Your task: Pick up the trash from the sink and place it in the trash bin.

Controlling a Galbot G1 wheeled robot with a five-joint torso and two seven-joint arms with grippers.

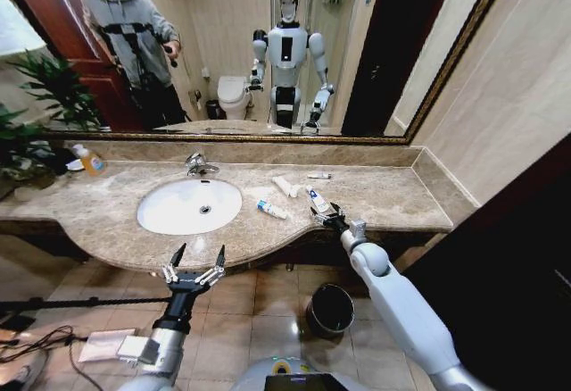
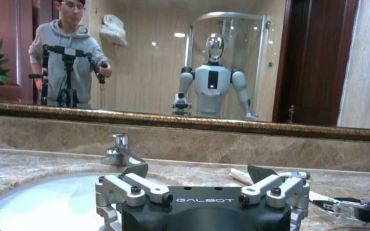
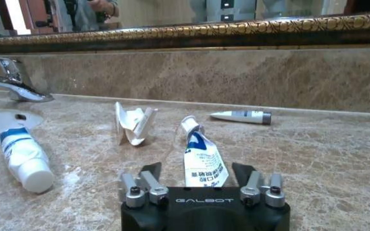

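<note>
Trash is not in the basin — it lies on the marble countertop point(image 1: 393, 196) to the right of the sink point(image 1: 189, 205). Four pieces: a blue-and-white squeezed tube point(image 3: 202, 161) nearest the right arm, a white tube with blue band point(image 3: 23, 159) near the basin rim, a crumpled white wrapper point(image 3: 132, 124) further back, and a small white tube with a dark cap point(image 3: 242, 115) close to the backsplash. All four lie flat and apart from each other.

Right gripper point(image 1: 331, 218) is low over the counter near its front edge, jaws spread wide, holding nothing. In the right wrist view the blue-and-white squeezed tube's near end sits between the two fingers point(image 3: 150, 179); contact with the pads cannot be told.

Left gripper point(image 1: 195, 260) hangs in front of the counter edge below the sink, fingers pointing level toward the mirror and spread wide — empty. In the left wrist view its black fingertips point(image 2: 135, 170) stand before the basin and the chrome faucet point(image 2: 119, 152).

Trash bin point(image 1: 329, 310) stands on the tiled floor below the counter, under the right arm, open top, dark inside.

Orange-yellow soap bottle point(image 1: 90, 161) stands at the counter's far left, beside a green plant point(image 1: 45, 96). A gold-framed mirror point(image 1: 268, 52) runs along the wall behind the counter.
</note>
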